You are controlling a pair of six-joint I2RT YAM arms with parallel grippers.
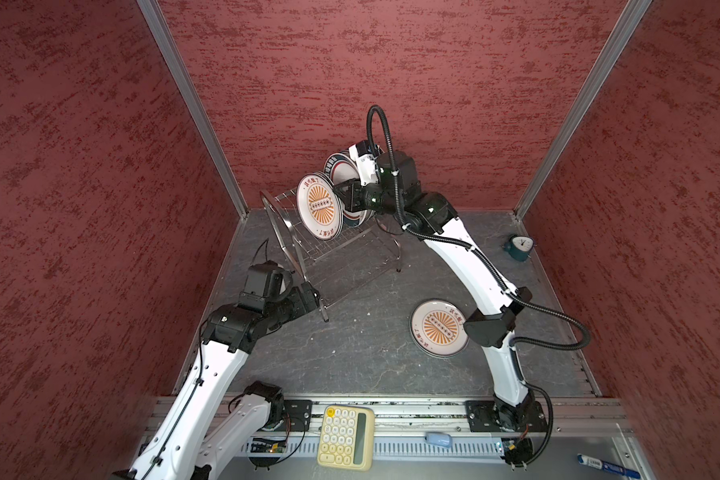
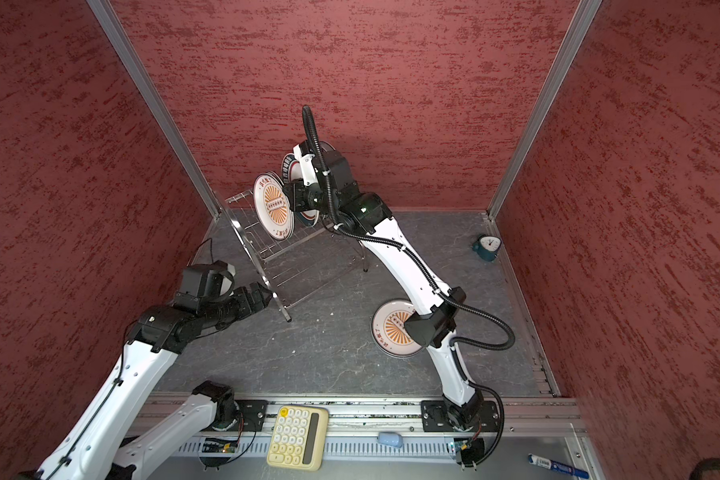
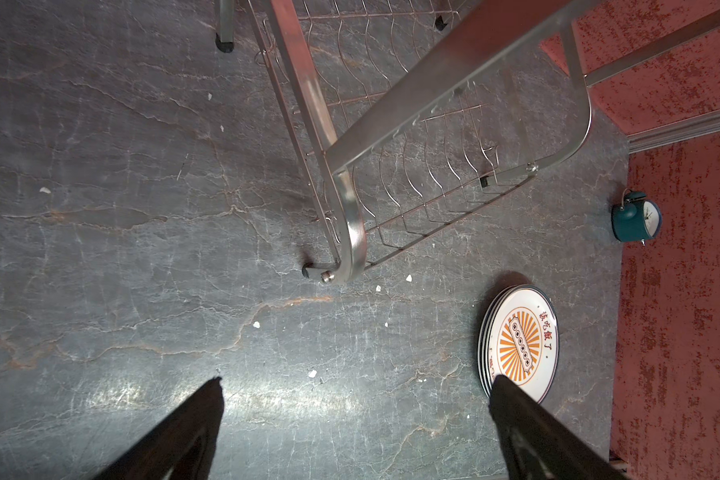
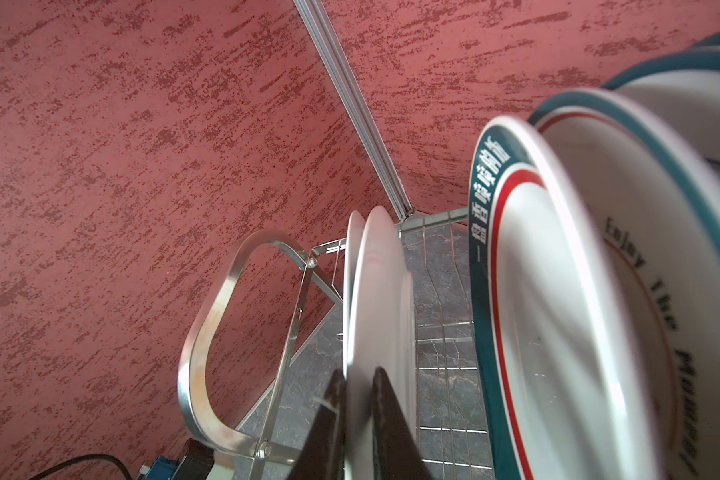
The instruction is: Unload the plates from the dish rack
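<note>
Right gripper (image 4: 358, 376): black fingers pressed together on the rim of an upright sunburst plate (image 1: 318, 205), edge-on. A second white rim stands right against it; cannot tell if both are in the pinch.

Just behind, teal-banded plates (image 4: 557, 291) stand in the top-shelf slots of the dish rack (image 1: 337, 245).

Left gripper (image 3: 356, 380): spread wide, holding nothing, well above the table (image 1: 350, 353) near the rack's front foot.

Unloaded stack (image 1: 439, 328) lies flat, well apart from the rack.

Step, as judged: a plate is gripped but not yet lifted. Next move likely calls for opening the fingers and letting go of the plate where it stands in the rack.

Right arm stretched far out, elbow above the stack, wrist rolled sideways. Left arm folded, forearm aimed at the rack.
</note>
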